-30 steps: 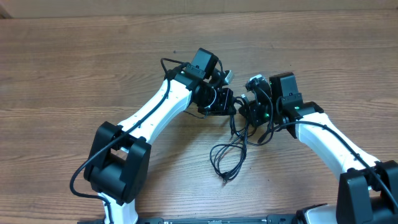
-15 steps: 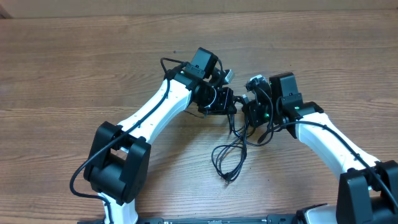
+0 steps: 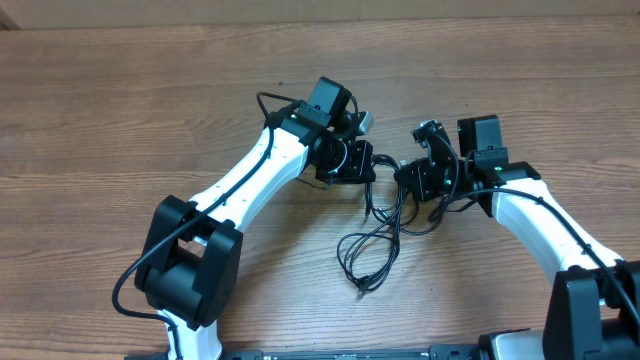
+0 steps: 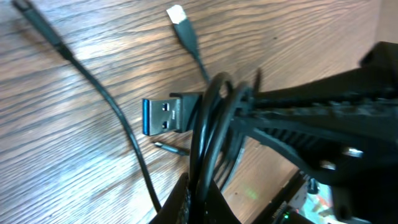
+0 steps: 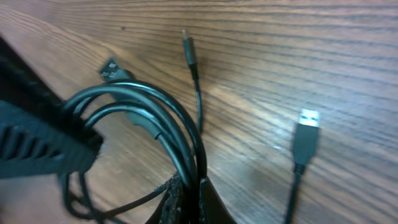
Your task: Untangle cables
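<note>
— Where are the cables lying right now?

— I'm seeing the cables [image 3: 372, 240] sitting about the middle of the desk [image 3: 120, 90], a little toward its right edge. The bunched part is hanging between my two arms. Loose loops are trailing from it toward the near edge, with one small plug end [image 3: 364, 288] resting on the wood.

— And what are the grippers doing?

— The left gripper [image 3: 362, 163] is pinching several black cords. Its wrist camera is showing the fingers pressed together, with the strands running up out of them. The right gripper [image 3: 410, 178] is clamping the same bundle just beside it, its fingers closed on a loop of cords. The two grippers are facing each other, nearly touching.

— Are any plugs showing?

— From the left wrist I'm watching a blue-tongued USB plug [image 4: 163, 116] sticking out from the bundle, up off the wood, and a pale-tipped plug [image 4: 176, 12] lying farther off. The right wrist is giving me a silver-tipped USB plug [image 5: 306, 134] lying apart from the loop, and a thin plug [image 5: 188, 43] beyond it.

— Is it knotted?

— I'm not managing to tell from here.
</note>
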